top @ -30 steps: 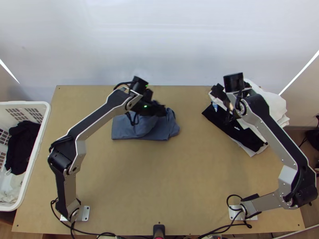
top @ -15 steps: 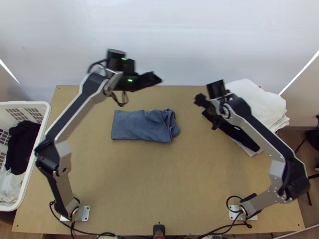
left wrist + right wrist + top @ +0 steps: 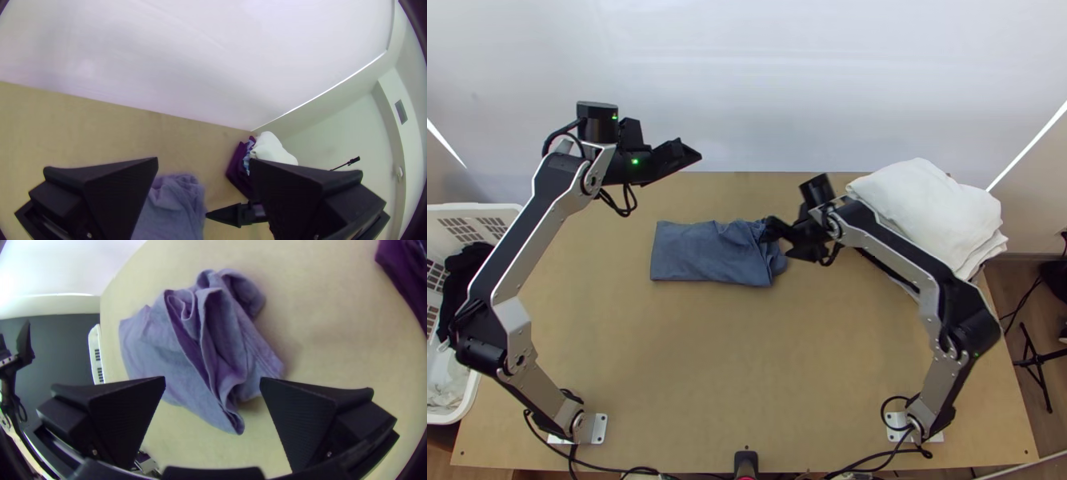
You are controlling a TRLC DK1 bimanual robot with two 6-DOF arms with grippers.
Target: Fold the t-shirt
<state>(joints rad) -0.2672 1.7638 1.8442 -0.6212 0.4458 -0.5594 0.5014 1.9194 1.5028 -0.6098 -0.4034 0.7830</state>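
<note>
1. at left, the left gripper (image 3: pixel 689 154) has swung farther left over the past half second, leaving the t-shirt (image 3: pixel 703 256) well to its right. its jaws stand wide apart, with nothing between them. the left arm stretches up the left side of the table (image 3: pixel 707 360), its gripper pointing right near the table's far edge.
2. near the middle, the t-shirt lies as it did half a second ago: folded into a long bundle, smooth at its left end, bunched into loose folds at its right.
3. at right, the right gripper (image 3: pixel 779 237) has crossed from the dark folded cloth (image 3: pixel 891 270) to the t-shirt's bunched end. its jaws are spread wide, gripping nothing; whether they touch the fabric cannot be told. the right arm leans inward, gripper pointing left.
</note>
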